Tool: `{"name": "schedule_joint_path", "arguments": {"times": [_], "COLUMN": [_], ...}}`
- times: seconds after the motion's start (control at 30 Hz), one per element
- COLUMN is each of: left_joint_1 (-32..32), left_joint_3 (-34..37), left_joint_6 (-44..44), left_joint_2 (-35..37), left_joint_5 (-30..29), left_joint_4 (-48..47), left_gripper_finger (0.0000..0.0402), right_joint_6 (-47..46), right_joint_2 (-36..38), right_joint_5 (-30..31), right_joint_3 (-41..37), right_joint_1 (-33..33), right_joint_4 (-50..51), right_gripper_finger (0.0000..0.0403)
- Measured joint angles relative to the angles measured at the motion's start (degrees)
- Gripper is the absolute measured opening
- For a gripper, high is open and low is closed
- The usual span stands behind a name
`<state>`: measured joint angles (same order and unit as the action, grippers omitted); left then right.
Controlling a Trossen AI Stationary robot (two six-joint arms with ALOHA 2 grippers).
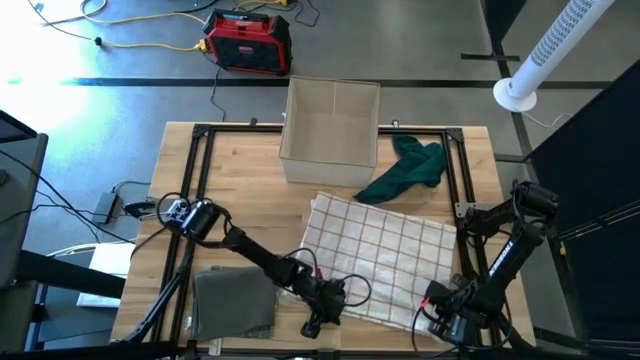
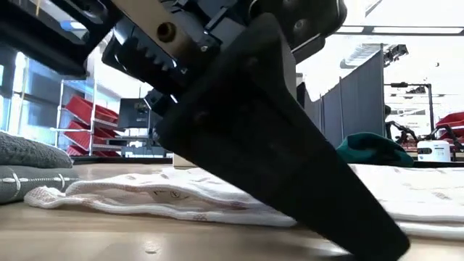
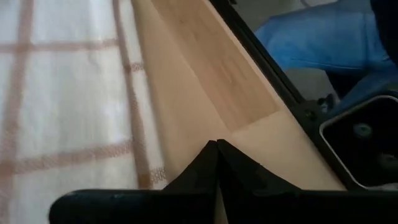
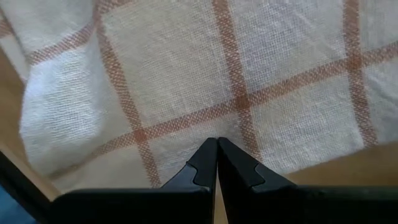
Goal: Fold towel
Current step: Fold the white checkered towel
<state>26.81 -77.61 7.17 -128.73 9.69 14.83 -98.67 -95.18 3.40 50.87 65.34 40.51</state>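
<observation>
You have the checked towel (image 1: 385, 255) lying spread just in front of the box (image 1: 330, 120). Left gripper (image 1: 318, 318) sits pinched together, empty, at its near-left edge; right gripper (image 1: 436, 322), also closed, seemingly holds nothing at its near-right corner.

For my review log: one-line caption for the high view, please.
Both shut grippers, left gripper and right gripper, sit at the near edge of the checked towel spread on the table.
</observation>
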Motion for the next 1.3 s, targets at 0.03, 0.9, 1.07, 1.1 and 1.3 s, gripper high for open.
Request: {"name": "schedule_joint_path", "arguments": {"times": [0.03, 0.9, 1.07, 1.1, 1.3], "left_joint_1": [-0.02, -0.42, 0.0, 0.0, -0.12], "left_joint_3": [0.0, -0.42, -0.02, 0.05, -0.24], "left_joint_6": [-1.4, -2.09, 0.32, 0.65, -1.92], "left_joint_2": [0.17, -0.06, 1.36, 2.28, 11.12], "left_joint_5": [-2.37, -10.82, -9.96, -9.98, -12.36], "left_joint_4": [2.12, -6.61, -4.34, -4.78, -11.21], "left_gripper_finger": [0.0, 0.0, 0.0, 0.0, 0.0], "right_joint_6": [0.02, -0.2, 2.79, 3.78, 7.36], "right_joint_2": [0.0, 0.0, 0.0, 0.02, 0.04], "right_joint_5": [0.04, 0.27, -1.36, -1.9, 2.5], "right_joint_3": [0.0, -0.02, 1.67, 2.67, 11.93], "right_joint_1": [0.0, -0.09, -0.07, -0.07, -0.49], "right_joint_4": [0.0, 4.81, 4.15, 4.57, 14.69], "right_gripper_finger": [0.0, 0.0, 0.0, 0.0, 0.0]}}
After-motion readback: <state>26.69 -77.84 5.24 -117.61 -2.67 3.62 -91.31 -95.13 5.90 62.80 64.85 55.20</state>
